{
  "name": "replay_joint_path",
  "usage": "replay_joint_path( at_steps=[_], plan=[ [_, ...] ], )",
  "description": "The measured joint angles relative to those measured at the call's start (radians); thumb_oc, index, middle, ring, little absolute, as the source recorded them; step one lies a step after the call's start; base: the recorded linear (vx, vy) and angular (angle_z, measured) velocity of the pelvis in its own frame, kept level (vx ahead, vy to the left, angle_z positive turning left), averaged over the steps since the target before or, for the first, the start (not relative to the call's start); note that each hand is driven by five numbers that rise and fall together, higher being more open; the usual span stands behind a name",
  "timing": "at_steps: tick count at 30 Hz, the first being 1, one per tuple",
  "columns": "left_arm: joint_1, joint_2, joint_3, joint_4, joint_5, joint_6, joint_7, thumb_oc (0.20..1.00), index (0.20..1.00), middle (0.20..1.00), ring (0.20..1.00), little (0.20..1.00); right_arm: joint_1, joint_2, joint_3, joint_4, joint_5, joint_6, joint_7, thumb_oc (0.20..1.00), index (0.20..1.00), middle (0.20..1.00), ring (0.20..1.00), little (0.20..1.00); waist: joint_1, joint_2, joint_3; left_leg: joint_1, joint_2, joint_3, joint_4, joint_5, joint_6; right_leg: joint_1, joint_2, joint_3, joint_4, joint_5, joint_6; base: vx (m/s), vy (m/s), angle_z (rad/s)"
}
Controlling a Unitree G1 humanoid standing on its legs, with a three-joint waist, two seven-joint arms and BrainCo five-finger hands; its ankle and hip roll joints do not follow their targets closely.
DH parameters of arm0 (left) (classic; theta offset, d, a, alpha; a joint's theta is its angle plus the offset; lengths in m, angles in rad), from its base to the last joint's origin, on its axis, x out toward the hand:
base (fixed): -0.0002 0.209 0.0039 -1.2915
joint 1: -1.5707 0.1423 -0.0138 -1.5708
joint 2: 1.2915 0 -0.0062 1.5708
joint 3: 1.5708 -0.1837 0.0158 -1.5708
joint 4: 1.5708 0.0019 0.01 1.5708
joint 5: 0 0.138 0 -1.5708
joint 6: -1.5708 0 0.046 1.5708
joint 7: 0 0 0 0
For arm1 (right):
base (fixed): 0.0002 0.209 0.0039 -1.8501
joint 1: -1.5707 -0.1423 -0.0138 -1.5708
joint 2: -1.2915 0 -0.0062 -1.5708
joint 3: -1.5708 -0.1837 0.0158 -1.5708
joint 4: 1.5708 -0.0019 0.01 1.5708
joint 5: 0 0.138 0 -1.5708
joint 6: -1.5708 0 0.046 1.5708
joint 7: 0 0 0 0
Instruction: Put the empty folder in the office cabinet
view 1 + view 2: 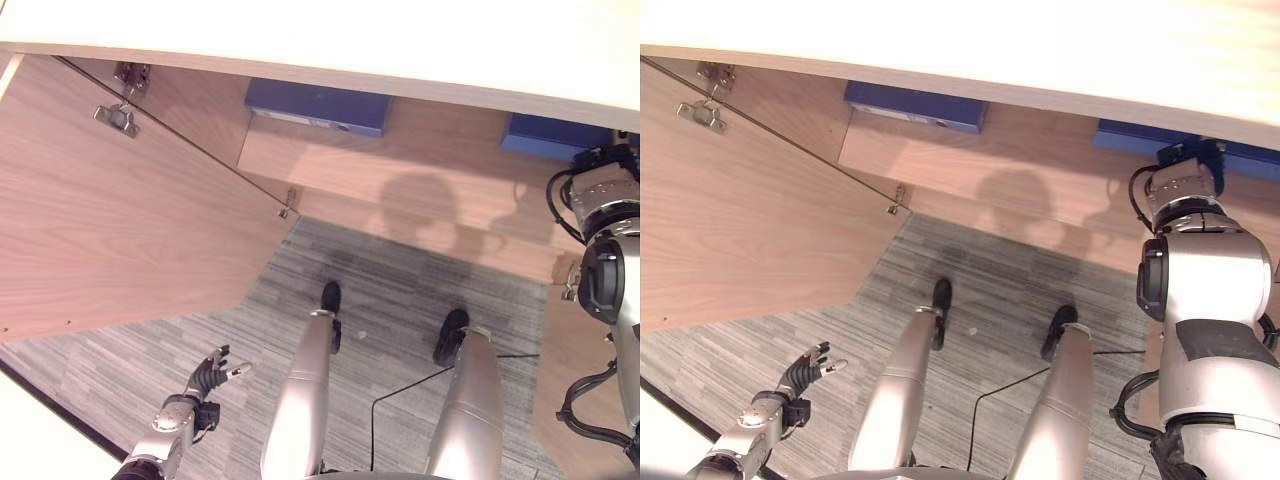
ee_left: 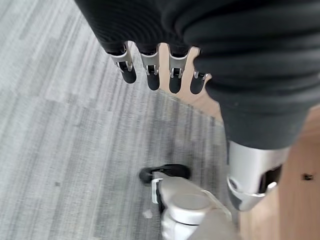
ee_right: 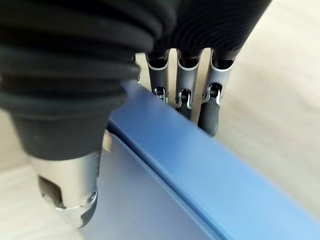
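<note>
My left hand (image 1: 205,378) hangs low by my side over the grey carpet (image 1: 400,290), fingers loosely relaxed and holding nothing. Beyond it the cabinet door (image 1: 110,230) stands swung open on my left. Further in, on the wooden cabinet shelf (image 1: 420,180), my right hand (image 3: 187,95) is at the blue folder (image 3: 200,185): my fingers reach over its far edge while my thumb lies against the near face, but my hand is open, not clasping it. I judge I am at the placing step, with the folder already inside the cabinet. Next I should draw my arm back without dragging it out. A second blue folder (image 1: 318,105) lies further left on the shelf. The cabinet top (image 1: 400,50) cuts off the shelf's depth, and my right arm hides how squarely the folder sits.
</note>
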Motion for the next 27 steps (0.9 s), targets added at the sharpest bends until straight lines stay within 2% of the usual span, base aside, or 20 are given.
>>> replay_joint_path(
  at_steps=[6,21,27],
  plan=[
    [-0.017,-0.037,-0.001,0.012,0.000,0.006,0.011,1.000,1.000,1.000,1.000,1.000,0.002,0.001,0.037,0.001,-0.026,0.050,-0.027,1.000,1.000,1.000,1.000,1.000,0.001,-0.010,-0.007,0.001,-0.001,0.001,-0.003,0.000,0.000,0.002,-0.001,-0.001,-0.003,0.000,-0.001,0.00,0.000,0.00],
    [-0.018,-0.037,0.004,0.008,-0.001,0.008,0.016,1.000,1.000,1.000,1.000,1.000,0.004,0.012,0.041,-0.001,-0.062,0.059,-0.031,1.000,1.000,1.000,1.000,1.000,0.005,0.000,-0.015,0.024,-0.001,0.004,-0.030,0.003,-0.002,0.019,0.000,-0.004,-0.019,-0.001,-0.003,0.00,0.000,0.00],
    [-0.018,-0.038,0.013,0.007,-0.008,0.013,-0.003,1.000,1.000,1.000,1.000,1.000,0.062,0.003,0.037,-0.023,-0.061,0.065,0.009,1.000,1.000,1.000,1.000,1.000,0.018,0.002,-0.014,0.071,-0.002,-0.001,-0.078,0.018,-0.010,0.060,0.000,-0.018,-0.040,-0.002,-0.004,-0.01,-0.004,0.02]
  ],
)
